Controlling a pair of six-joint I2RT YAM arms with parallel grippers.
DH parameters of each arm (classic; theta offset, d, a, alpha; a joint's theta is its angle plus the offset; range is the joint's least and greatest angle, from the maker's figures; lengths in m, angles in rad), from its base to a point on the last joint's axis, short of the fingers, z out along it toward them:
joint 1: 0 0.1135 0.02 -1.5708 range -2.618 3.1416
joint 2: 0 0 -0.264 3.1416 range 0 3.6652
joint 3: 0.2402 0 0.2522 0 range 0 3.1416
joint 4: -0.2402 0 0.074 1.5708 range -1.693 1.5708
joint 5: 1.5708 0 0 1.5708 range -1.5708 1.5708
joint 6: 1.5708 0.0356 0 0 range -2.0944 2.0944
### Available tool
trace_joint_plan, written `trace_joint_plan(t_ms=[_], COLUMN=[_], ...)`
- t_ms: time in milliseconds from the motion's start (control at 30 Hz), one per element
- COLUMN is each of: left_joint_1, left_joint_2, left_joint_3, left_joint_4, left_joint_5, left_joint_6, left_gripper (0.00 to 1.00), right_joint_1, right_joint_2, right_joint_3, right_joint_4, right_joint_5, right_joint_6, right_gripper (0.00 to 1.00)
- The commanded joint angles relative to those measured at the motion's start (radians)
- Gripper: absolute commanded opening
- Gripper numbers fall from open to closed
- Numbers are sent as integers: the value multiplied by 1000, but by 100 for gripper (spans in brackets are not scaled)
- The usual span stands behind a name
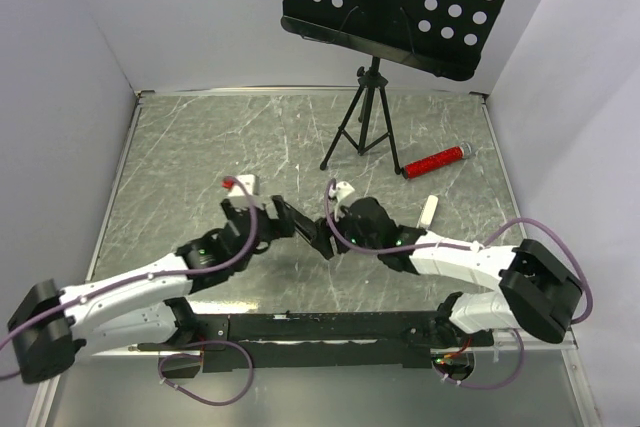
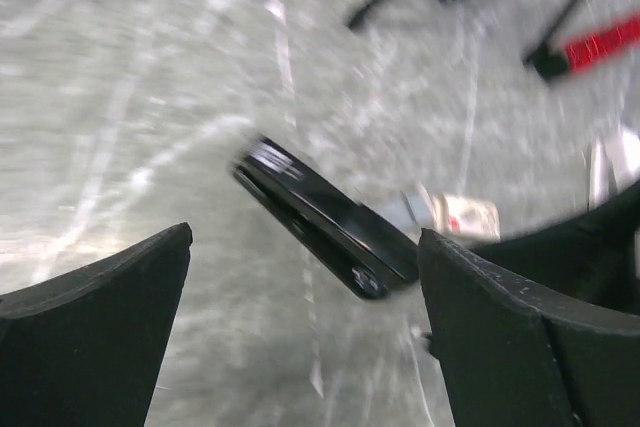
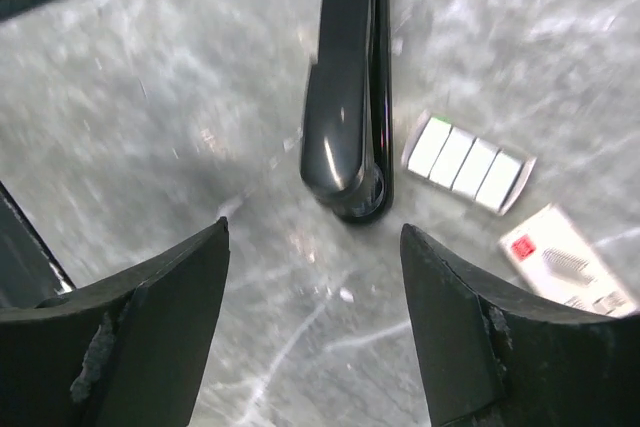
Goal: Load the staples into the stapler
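Looking now, you have nothing loaded: the staples (image 3: 465,162) lie on the surface (image 3: 150,97) just beside the stapler (image 3: 345,97), which looks closed. The left pincer (image 2: 305,247) and right pincer (image 3: 313,232) hang spread, empty. Opening, inserting and closing are all left.

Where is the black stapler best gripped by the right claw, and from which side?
Probably across its narrow body near the rounded end, from above. The black stapler lies on the table, that end facing the right claw, whose open fingers stand wider than it, so one finger fits each long side.
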Motion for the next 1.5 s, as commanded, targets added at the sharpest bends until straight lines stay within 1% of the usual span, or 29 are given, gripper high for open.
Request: trace_joint_plan(t_ms=[0,33,67,100,133,167,233,267,300,333,467,567,633,733,767,800,867,900,967,1000,1033,1100,1167,1300,1467], left_joint_1=[86,97,105,113,114,117,119,120,120,122,125,125,127,127,125,127,128,128,127,130,128,133,139,154,174], left_joint_2=[-133,-159,-206,-228,-265,-282,-309,-334,-346,-369,-417,-461,-496,-529,-533,-535,-537,-535,-530,-530,-535,-549,-559,-590,-587], left_joint_3=[-26,-26,-20,-12,-5,9,24,41,47,52,80,92,81,43,34,29,20,25,29,29,31,29,28,20,20], left_joint_4=[-88,-99,-108,-128,-134,-137,-142,-143,-142,-137,-139,-119,-96,-50,-44,-42,-33,-34,-31,-30,-33,-36,-38,-33,-34], left_joint_5=[-9,-21,-64,-82,-101,-137,-167,-179,-202,-213,-274,-297,-300,-302,-299,-294,-271,-265,-274,-274,-273,-271,-277,-270,-245], left_joint_6=[-68,-54,-45,-36,-2,23,90,112,133,173,244,313,362,388,386,377,382,388,396,403,400,396,394,388,380], left_gripper=[99,99,99,99,99,100,99,99,100,99,99,99,99,99,100,99,99,100,99,99,99,99,99,99,99], right_joint_1=[6,6,6,6,9,13,25,29,37,42,63,75,80,80,83,85,91,89,95,100,103,111,111,112,118], right_joint_2=[18,33,53,97,121,144,210,233,283,308,438,506,532,579,601,609,632,639,659,662,664,656,647,664,740], right_joint_3=[183,216,290,328,365,432,496,557,589,618,761,839,887,936,947,956,965,968,976,978,976,967,930,835,766], right_joint_4=[-311,-351,-443,-488,-526,-602,-667,-696,-757,-782,-881,-940,-976,-1017,-1029,-1037,-1051,-1054,-1071,-1074,-1076,-1071,-1053,-1008,-967], right_joint_5=[60,63,70,70,70,92,119,127,135,141,190,231,256,259,264,271,279,270,244,233,221,176,140,121,103], right_joint_6=[16,17,19,22,25,22,16,5,5,3,-1,-6,-6,-6,-4,-7,-10,-7,-4,-3,3,23,42,71,79], right_gripper=[76,76,76,76,76,75,75,75,75,75,73,70,65,55,52,43,33,25,19,11,8,3,3,1,0])
